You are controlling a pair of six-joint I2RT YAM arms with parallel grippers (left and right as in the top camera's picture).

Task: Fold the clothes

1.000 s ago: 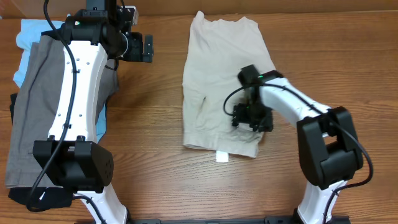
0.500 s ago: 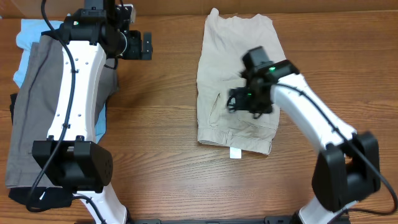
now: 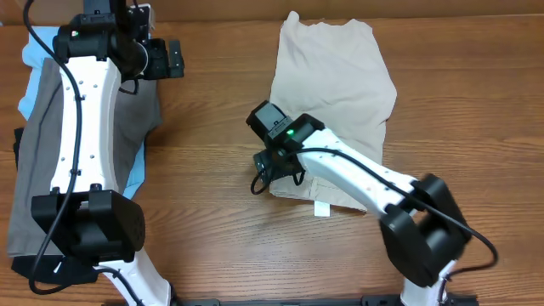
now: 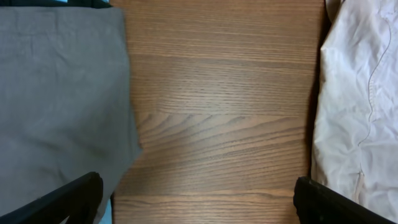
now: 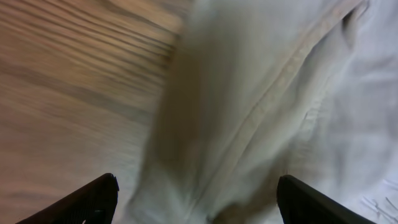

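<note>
Two open-jawed, empty grippers: left gripper (image 3: 176, 59) at upper left, above bare table (image 3: 212, 110) beside grey-brown shorts (image 3: 42, 144); right gripper (image 3: 276, 163) at centre, over lower left edge of beige shorts (image 3: 336, 81), spread flat right of centre.

You are at a robot test bench, most likely a lab: a white arm (image 3: 68, 144) rises from the lower left edge of a wood-grain table (image 3: 212, 170), a second white arm (image 3: 357, 170) from the lower right, black cables (image 3: 255, 183) trailing off them (no room shows beyond the tabletop).
</note>
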